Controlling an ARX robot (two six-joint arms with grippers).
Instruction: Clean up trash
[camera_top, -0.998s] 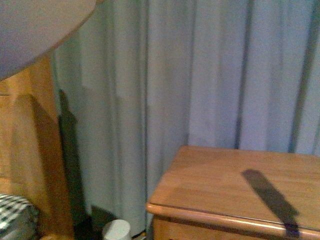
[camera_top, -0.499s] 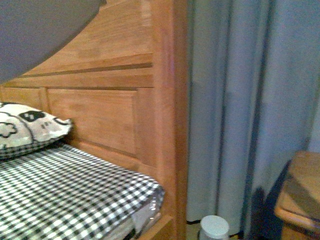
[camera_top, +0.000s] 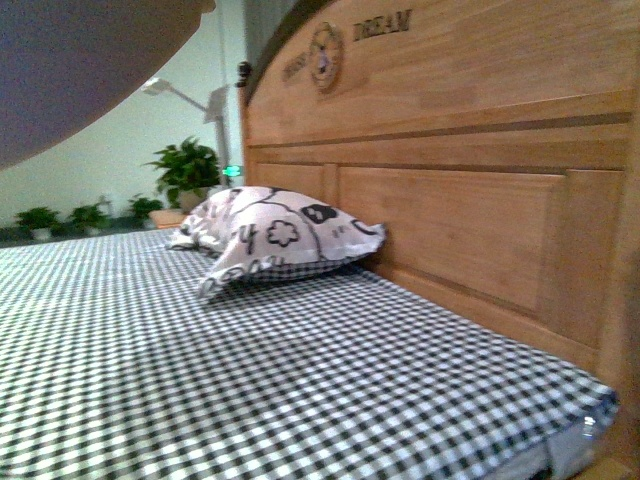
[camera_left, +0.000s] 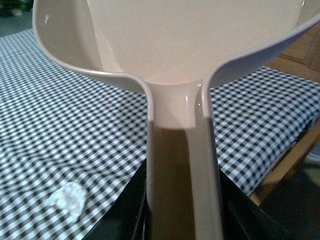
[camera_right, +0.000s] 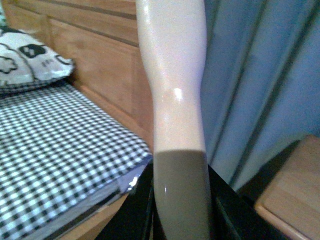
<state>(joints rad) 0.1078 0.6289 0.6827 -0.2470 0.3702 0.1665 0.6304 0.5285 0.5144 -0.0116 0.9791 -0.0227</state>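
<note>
- My left claw (camera_left: 182, 212) is clenched on the handle of the dustpan (camera_left: 190, 45), with the scoop held out above the checked bed (camera_left: 260, 100).
- The trash (camera_left: 66, 198), a white wad, lies on the sheet near that claw, apart from the pan.
- My right claw (camera_right: 180, 200) grips a beige handle (camera_right: 172, 75), raised beside the bed's corner, near the headboard (camera_right: 100, 50) and the curtain (camera_right: 260, 75).
- The pillow (camera_top: 275, 238) rests by the headboard.

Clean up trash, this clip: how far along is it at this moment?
Done: both tools look picked up. In hand: the left hand grips the beige dustpan, and the right hand grips a beige handle whose working end is out of view. Left: the white tissue wad lies on the checked sheet, outside the pan, not yet collected.
</note>
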